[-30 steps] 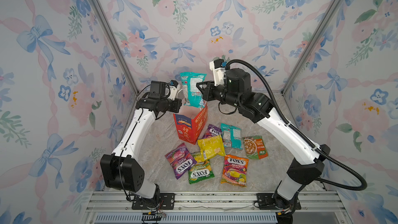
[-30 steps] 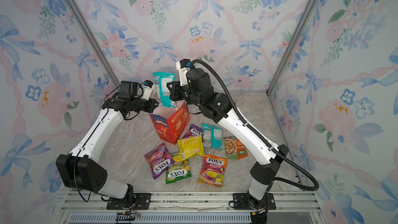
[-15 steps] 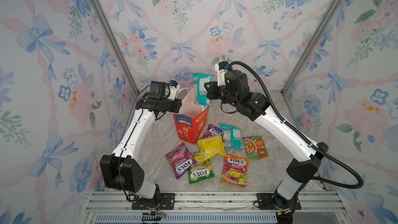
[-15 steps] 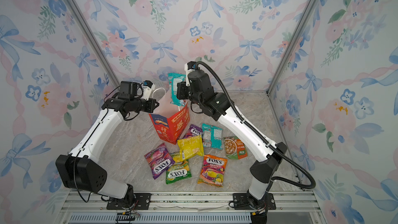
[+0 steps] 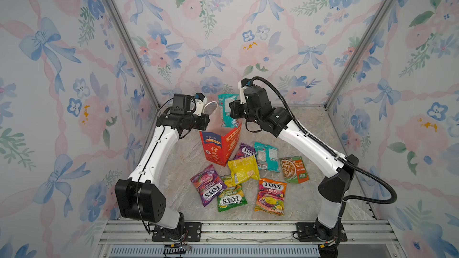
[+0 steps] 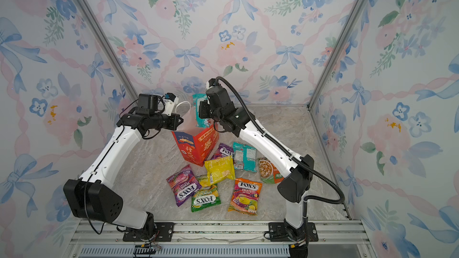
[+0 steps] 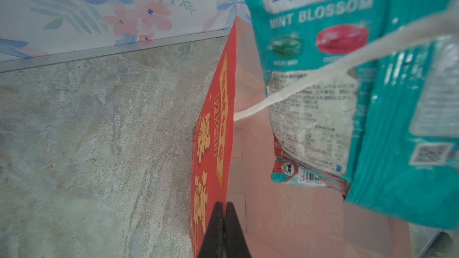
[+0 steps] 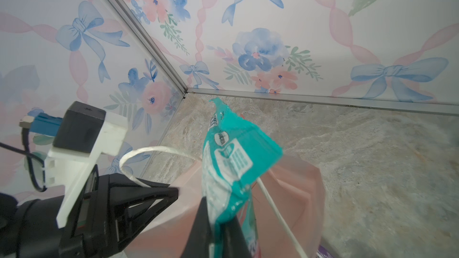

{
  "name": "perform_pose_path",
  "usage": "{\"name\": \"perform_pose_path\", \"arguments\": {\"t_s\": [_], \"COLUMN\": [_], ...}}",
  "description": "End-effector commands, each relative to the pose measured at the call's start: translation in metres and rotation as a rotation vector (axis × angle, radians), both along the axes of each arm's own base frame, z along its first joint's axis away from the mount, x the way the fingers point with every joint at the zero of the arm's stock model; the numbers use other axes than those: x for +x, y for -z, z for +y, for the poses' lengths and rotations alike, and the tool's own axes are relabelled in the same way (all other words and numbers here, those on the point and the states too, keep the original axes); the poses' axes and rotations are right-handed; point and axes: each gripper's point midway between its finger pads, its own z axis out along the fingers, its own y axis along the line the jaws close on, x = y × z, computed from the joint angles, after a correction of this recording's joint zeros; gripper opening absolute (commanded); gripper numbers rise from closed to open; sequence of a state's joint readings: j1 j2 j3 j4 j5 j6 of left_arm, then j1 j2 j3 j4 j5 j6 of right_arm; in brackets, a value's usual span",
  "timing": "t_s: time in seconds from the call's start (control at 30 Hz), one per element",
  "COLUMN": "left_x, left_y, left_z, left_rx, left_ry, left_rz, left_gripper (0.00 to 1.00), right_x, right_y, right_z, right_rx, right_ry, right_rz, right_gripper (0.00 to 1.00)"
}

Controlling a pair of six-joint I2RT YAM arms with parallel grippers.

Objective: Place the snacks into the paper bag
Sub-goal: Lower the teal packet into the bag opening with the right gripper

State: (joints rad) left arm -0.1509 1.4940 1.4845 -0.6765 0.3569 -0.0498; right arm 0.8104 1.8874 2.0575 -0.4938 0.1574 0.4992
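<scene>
1. Hanging from the right gripper (image 8: 218,222), which is pinched shut on one edge, the teal packet (image 5: 226,112) stands upright over the bag (image 5: 218,145) mouth, with its low end about at the rim.
2. Left gripper (image 7: 223,209) is closed on the bag's top edge, left-arm side, keeping the mouth open.
3. Handling, my read: the packet is light, floppy and glossy, so it can slip or swing. An edge seal is the right place to pinch (the flat middle would just bulge). It should drop in on release if it clears the cord (image 8: 154,150).
4. Bag is thin paper. It creases easily and would likely tip if unheld, so grip the rim, not the cord.
5. Seven loose packets (image 5: 243,170) lie flat in front of the bag, some overlapping. Take those by a free edge.
6. Unclear:
   - The bag's inside is mostly hidden, so I can't count what's in it.
   - The left wrist view shows a second teal sheet (image 7: 402,120) beside the packet, blurred. It could be another packet or a fold, can't tell.
   - In both top views the right jaws sit hidden behind the wrist.
</scene>
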Motion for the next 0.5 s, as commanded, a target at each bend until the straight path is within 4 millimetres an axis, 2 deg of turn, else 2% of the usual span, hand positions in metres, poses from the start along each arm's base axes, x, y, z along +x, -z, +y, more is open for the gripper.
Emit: {"name": "perform_pose_path", "arguments": {"t_s": [0.0, 0.1, 0.27, 0.47], "left_x": [-0.009, -0.009, -0.010, -0.010], "left_y": [0.004, 0.004, 0.004, 0.004], "left_z": [-0.002, -0.002, -0.002, -0.001], "left_rx": [-0.011, -0.011, -0.010, -0.009], "left_ry": [0.006, 0.006, 0.006, 0.003], "left_rz": [0.026, 0.025, 0.024, 0.021], "left_gripper": [0.00, 0.00, 0.00, 0.00], "right_x": [-0.007, -0.010, -0.019, -0.022], "right_y": [-0.032, -0.030, -0.040, -0.048], "right_z": [0.014, 0.026, 0.037, 0.041], "right_rx": [0.080, 0.093, 0.102, 0.114], "right_ry": [-0.034, -0.059, -0.089, -0.086], "right_rz": [-0.043, -0.027, -0.042, -0.059], "right_gripper": [0.00, 0.00, 0.00, 0.00]}}
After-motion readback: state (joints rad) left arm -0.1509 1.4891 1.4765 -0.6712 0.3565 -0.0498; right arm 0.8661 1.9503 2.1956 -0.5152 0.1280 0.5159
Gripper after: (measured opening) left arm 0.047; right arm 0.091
